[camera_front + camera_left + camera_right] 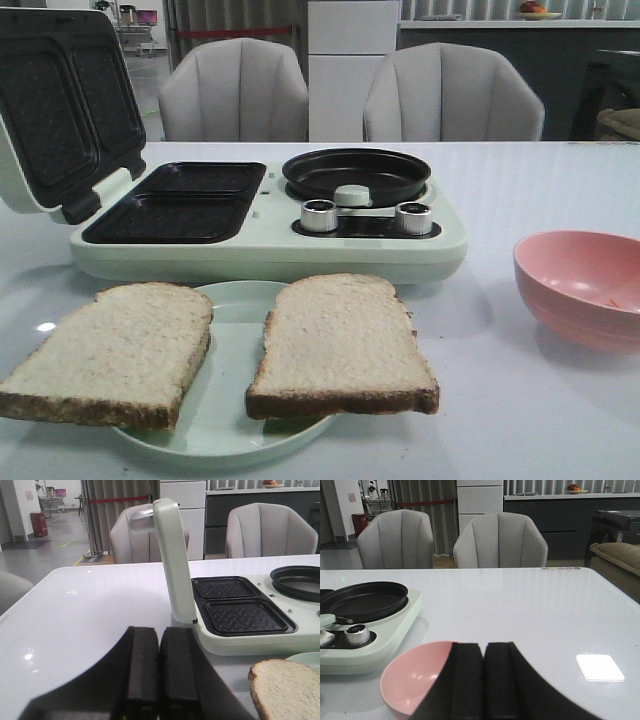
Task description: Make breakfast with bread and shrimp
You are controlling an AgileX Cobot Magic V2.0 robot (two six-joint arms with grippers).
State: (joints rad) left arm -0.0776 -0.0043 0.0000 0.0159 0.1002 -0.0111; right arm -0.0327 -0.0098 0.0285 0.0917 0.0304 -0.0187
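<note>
We note the open lid (55, 105) of the breakfast maker (270, 235) is cut off at the left edge of the front view. The pink bowl (585, 285) runs past the right edge there; a faint orange fleck inside it is too small for us to identify. The plate (225, 420) is largely hidden under the two bread slices (340, 345), and its near rim is visible. In the right wrist view the right gripper (484, 685) hides part of the bowl. In the left wrist view only a corner of one slice shows.
</note>
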